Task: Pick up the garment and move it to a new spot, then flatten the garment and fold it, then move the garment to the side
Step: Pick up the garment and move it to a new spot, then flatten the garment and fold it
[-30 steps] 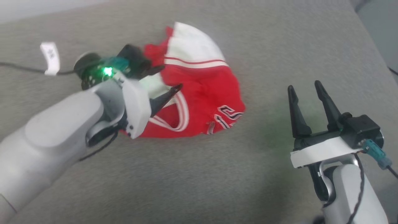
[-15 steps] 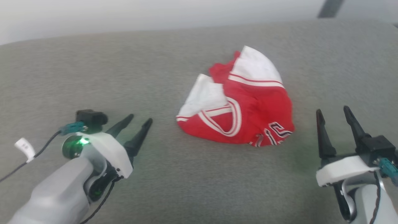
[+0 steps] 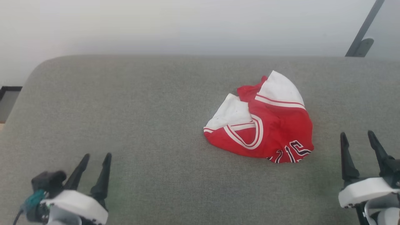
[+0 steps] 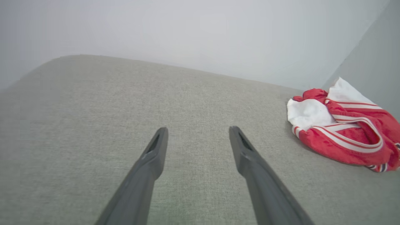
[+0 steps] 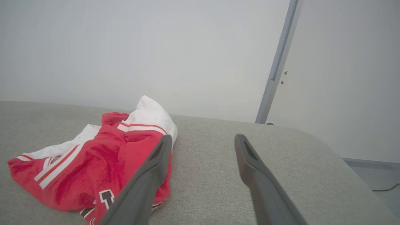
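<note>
1. A pale, bare wall (image 3: 187, 25) runs across the top of the head view, with a slanted grey metal post (image 3: 364, 28) in the upper right corner. Only a strip of the wall showed a second ago, and no post. The whole picture has shifted, so the camera has lifted, not the things.
2. Below the wall lies a broad grey cloth-covered tabletop (image 3: 125, 109) with rounded far corners.
3. The garment (image 3: 275, 131), a red jersey-style shirt with white sleeve parts, red-and-white striped trim and black-and-white lettering, lies right of centre in the head view. It is a bunched heap with the lettering at its lower right edge. Its outline matches the heap in the earlier pictures, so the cloth itself seems not to have moved.
4. The left hand (image 3: 97, 154) sits at the lower left of the frame, fingers spread and empty, well apart from the garment. A second ago it was over the left part of the heap, its fingers at the cloth. Half a second ago it had already drawn back.
5. The right hand (image 3: 357, 133) is at the lower right, near the garment but not touching it. It stands open and holds nothing, as it did before.
6. My reading is that the garment has been let go and both arms are still moving. The cloth is crumpled, so flattening and folding look not yet done. The next move would need a fresh grasp on an edge or sleeve.
</note>
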Controlling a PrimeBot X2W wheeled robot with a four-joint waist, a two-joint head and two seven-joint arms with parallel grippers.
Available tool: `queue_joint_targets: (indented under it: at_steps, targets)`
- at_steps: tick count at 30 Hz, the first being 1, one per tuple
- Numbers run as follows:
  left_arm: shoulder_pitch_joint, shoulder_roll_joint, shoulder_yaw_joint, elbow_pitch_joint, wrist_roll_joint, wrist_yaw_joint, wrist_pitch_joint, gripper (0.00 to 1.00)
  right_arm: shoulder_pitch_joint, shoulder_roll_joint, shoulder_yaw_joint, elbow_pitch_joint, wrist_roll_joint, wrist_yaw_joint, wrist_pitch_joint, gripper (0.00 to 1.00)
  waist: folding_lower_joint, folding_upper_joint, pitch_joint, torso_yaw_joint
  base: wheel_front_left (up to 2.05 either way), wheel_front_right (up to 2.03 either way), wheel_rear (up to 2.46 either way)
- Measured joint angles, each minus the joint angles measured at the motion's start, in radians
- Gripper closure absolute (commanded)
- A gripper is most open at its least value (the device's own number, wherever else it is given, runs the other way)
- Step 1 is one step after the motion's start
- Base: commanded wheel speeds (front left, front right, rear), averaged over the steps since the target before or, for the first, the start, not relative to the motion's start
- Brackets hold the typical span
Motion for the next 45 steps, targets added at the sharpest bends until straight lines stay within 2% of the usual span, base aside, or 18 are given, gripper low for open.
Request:
queue_joint_targets:
  at_steps: [5,11,17,26,31,33,37,38,43,45]
  targets:
    - [0.117,-0.077,0.162,-0.132,0.178,0.008,0.0,0.0,0.019,-0.007,-0.007,-0.008,0.001,0.0,0.0,0.0,0.0,0.0,-0.03,-0.008,0.0,0.0,0.0]
    - [0.189,-0.17,0.277,-0.245,0.34,-0.005,0.0,0.0,0.019,-0.008,0.002,-0.022,0.019,0.0,0.0,0.0,0.0,0.0002,-0.052,-0.026,0.0,0.0,0.0]
    - [0.209,-0.228,0.302,-0.235,0.4,-0.021,0.0,0.0,0.016,-0.008,0.02,-0.014,0.022,0.0,0.0,0.0,0.0,0.0002,-0.049,-0.038,0.0,0.0,0.0]
    - [0.209,-0.259,0.328,-0.25,0.427,-0.027,0.0,0.0,0.003,-0.024,0.044,-0.001,0.025,0.0,0.0,0.0,0.0,0.0001,-0.036,-0.045,0.0,0.0,0.0]
    - [0.206,-0.271,0.31,-0.265,0.425,-0.027,0.0,0.0,-0.031,-0.062,0.093,0.056,0.03,0.0,0.008,0.0,0.0,0.0001,-0.013,-0.037,0.0,0.0,0.0]
    - [0.193,-0.28,0.302,-0.267,0.424,-0.027,0.0,0.0,-0.074,-0.095,0.132,0.077,0.039,0.0,0.044,0.0,0.0,0.0001,0.005,-0.031,0.0,0.0,0.0]
    - [0.148,-0.294,0.275,-0.267,0.416,-0.028,0.0,0.0,-0.212,-0.187,0.257,0.088,0.098,0.0,0.183,0.0,0.0,0.0001,0.056,-0.019,0.0,0.0,0.0]
    - [0.148,-0.294,0.275,-0.267,0.416,-0.028,0.0,0.0,-0.212,-0.187,0.257,0.088,0.098,0.0,0.183,0.0,0.0,0.0001,0.056,-0.019,0.0,0.0,0.0]
    - [0.082,-0.314,0.228,-0.252,0.4,-0.028,0.0,0.0,-0.4,-0.33,0.411,0.104,0.215,0.0,0.417,0.0,0.0,0.0001,0.13,0.007,0.0,0.0,0.0]
    - [0.06,-0.322,0.213,-0.243,0.397,-0.028,0.0,0.0,-0.47,-0.364,0.476,0.106,0.295,0.0,0.506,0.0,0.0,0.0001,0.159,0.02,0.0,0.0,0.0]
